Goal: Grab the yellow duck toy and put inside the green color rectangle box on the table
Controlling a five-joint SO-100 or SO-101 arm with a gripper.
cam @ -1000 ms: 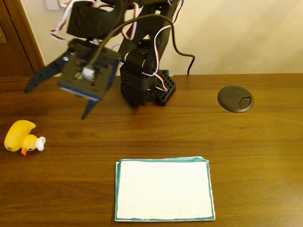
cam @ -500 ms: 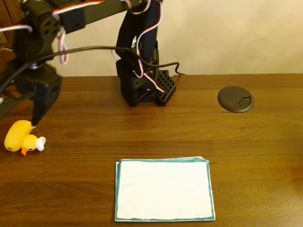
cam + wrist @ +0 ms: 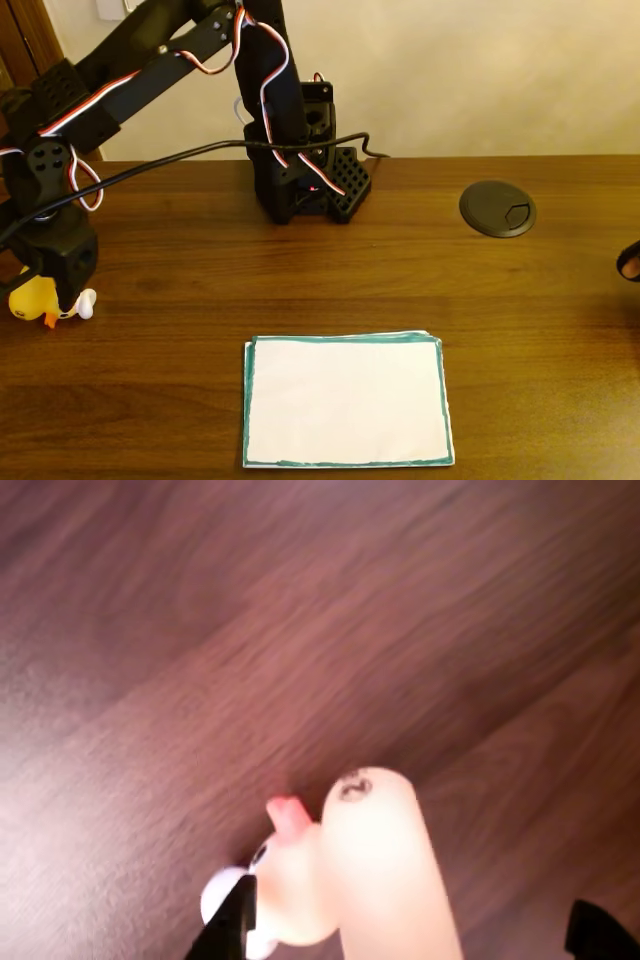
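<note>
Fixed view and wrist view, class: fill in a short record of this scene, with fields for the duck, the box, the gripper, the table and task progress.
duck: yellow duck toy at the fixed view's left edge, on the table
box: green color rectangle box, nothing on it
gripper: gripper lowered over the duck; a finger tip on either side in the wrist view, open
other: round black grommet
progress: duck not yet lifted

From the fixed view we look across the table (image 3: 420, 260) from its near edge, slightly downward, toward the far wall; from the wrist view we look down close upon the wood; both share the yellow duck toy (image 3: 36, 299), at far left in the fixed view.
</note>
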